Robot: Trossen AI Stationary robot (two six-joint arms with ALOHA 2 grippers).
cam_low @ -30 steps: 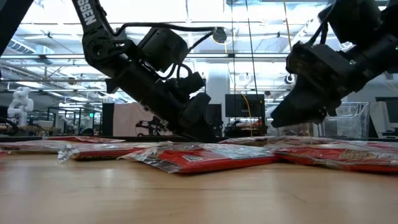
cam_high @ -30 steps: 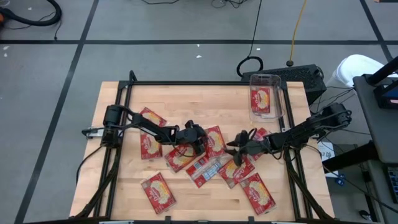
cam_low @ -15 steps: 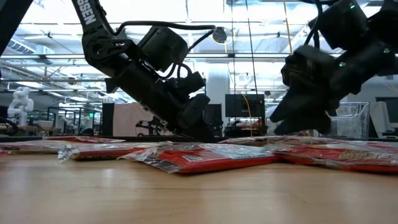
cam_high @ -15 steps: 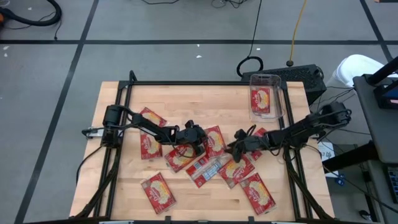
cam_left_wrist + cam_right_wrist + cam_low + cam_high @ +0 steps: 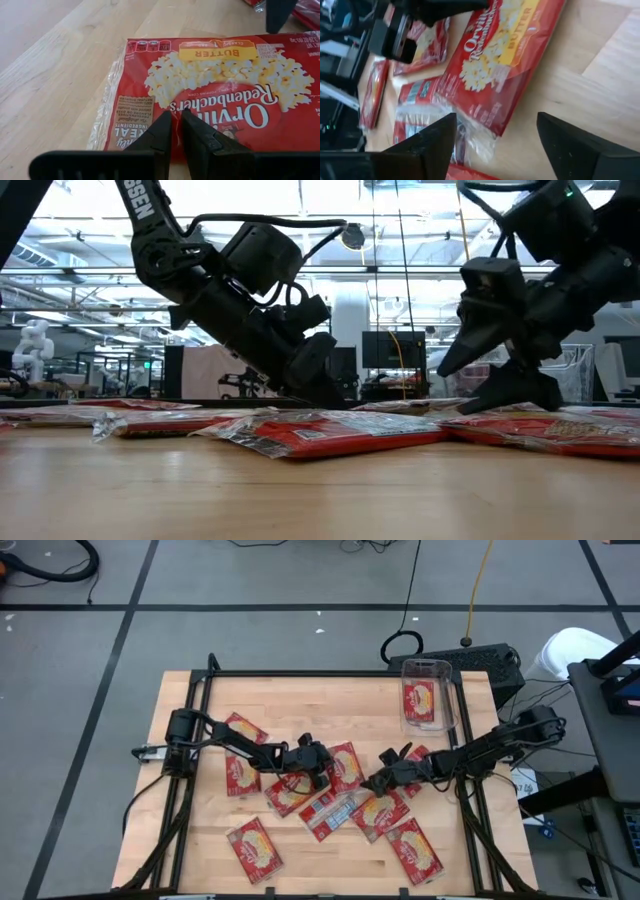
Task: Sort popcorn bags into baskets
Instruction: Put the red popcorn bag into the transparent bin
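Several red popcorn bags lie flat around the table's middle; one shows its grey-white back (image 5: 335,808). The clear basket (image 5: 446,690) stands near the far right corner with one bag (image 5: 420,698) lying in it. My left gripper (image 5: 322,768) (image 5: 176,122) is shut, slanting down onto one bag (image 5: 346,766) (image 5: 220,90). My right gripper (image 5: 373,780) (image 5: 496,120) is open and hovers low at the same bag's (image 5: 500,60) opposite end, touching nothing. My left gripper stands with its shut fingertips (image 5: 165,125) on the printed face of the bag, close to the end nearest the arm (image 5: 150,120). It comes slanting down from the table's left. The bag lies flat on the table. Whether film is pinched between the tips, I cannot tell.
More bags lie near the front edge (image 5: 255,846) (image 5: 414,850) and by the left arm (image 5: 243,730). A black frame rail (image 5: 330,673) runs along the far side. In the low view the basket (image 5: 570,375) stands behind my right gripper (image 5: 495,385).
My right gripper has crept a little toward the table's left, closer to the left gripper's bag, and has turned about its wrist, so that in the low view both fingers now show spread apart. The bags have stayed put.
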